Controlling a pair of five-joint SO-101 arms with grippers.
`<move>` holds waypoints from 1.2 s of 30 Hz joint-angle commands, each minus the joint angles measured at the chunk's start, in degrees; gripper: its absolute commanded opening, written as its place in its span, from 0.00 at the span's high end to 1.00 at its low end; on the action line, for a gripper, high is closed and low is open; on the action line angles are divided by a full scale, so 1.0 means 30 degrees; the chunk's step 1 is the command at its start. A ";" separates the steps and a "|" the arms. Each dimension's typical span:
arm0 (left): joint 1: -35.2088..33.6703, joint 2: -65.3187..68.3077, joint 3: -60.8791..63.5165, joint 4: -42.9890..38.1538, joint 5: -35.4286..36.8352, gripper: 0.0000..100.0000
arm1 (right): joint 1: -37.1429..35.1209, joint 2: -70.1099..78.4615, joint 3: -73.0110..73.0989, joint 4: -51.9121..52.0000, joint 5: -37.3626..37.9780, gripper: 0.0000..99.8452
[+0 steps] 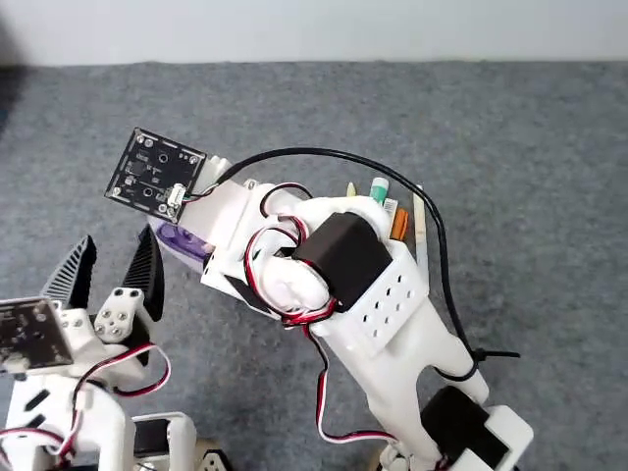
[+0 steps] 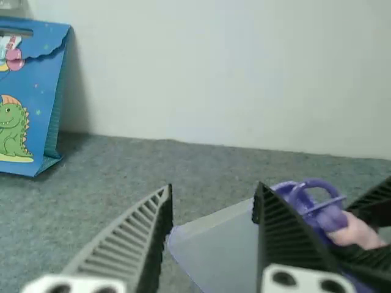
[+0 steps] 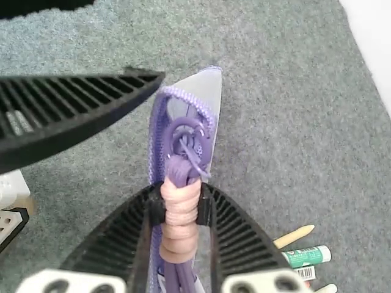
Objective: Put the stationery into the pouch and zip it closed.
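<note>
A translucent pouch [image 3: 204, 91] with a purple zip edge hangs from my right gripper above the grey carpet; the high view shows its purple end [image 1: 177, 240]. My right gripper [image 3: 180, 195] is shut on the zipper pull [image 3: 180, 220], a pink ridged bead on a purple cord. My left gripper [image 2: 214, 189] stands open just in front of the pouch [image 2: 226, 250], with one pouch corner between its fingers and not touching them. It sits at the lower left of the table in the high view [image 1: 120, 237]. Several stationery pieces lie beyond the right arm: a green-capped tube [image 1: 379, 186], an orange item [image 1: 398, 224] and a pale stick [image 1: 420, 231].
A blue gift bag [image 2: 27, 97] with a dinosaur picture stands against the white wall. The right arm's body [image 1: 363, 285] and black cable [image 1: 442, 255] cover the table's middle. Bare carpet [image 1: 549, 196] stretches to the far right and back.
</note>
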 commanded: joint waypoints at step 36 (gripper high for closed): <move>0.0029 0.0234 0.1333 -0.2403 -0.1377 0.79 | -0.1128 0.0366 0.0234 0.0659 0.0674 0.99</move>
